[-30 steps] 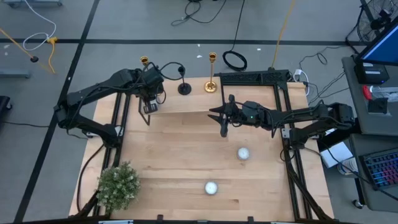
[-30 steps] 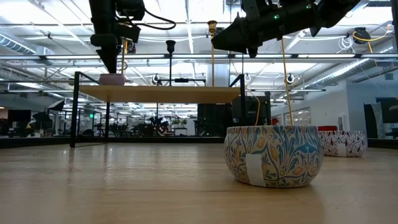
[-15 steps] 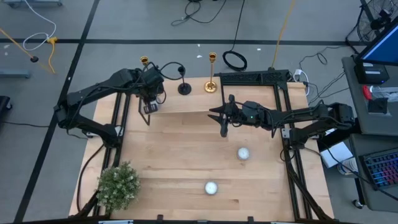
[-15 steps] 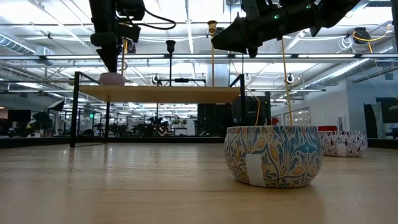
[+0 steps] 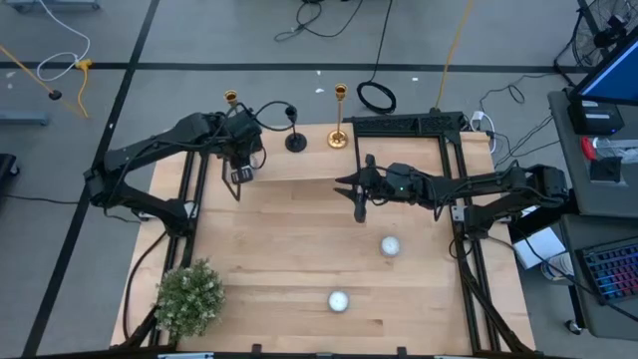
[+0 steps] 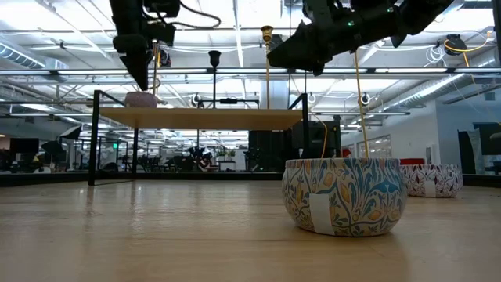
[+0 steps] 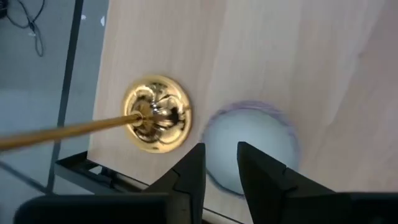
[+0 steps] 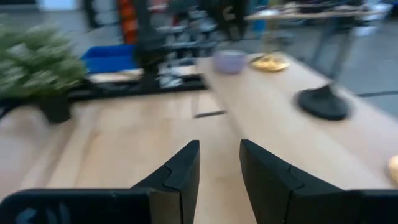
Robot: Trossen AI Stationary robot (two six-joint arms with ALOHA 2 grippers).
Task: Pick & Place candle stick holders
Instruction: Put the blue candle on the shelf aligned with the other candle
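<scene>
Left wrist view: the left gripper, partly open and empty, hangs beside a gold candlestick. Open wider and back away from the bowl on the shelf. The right gripper waits mid-tabletop, slightly parted, empty.

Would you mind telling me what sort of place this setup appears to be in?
Probably a robotics lab or open workshop. A wooden table stands on a grey floor with loose cables, a keyboard and monitor sit at one side, and the low view shows an exposed industrial ceiling with strip lights.
</scene>
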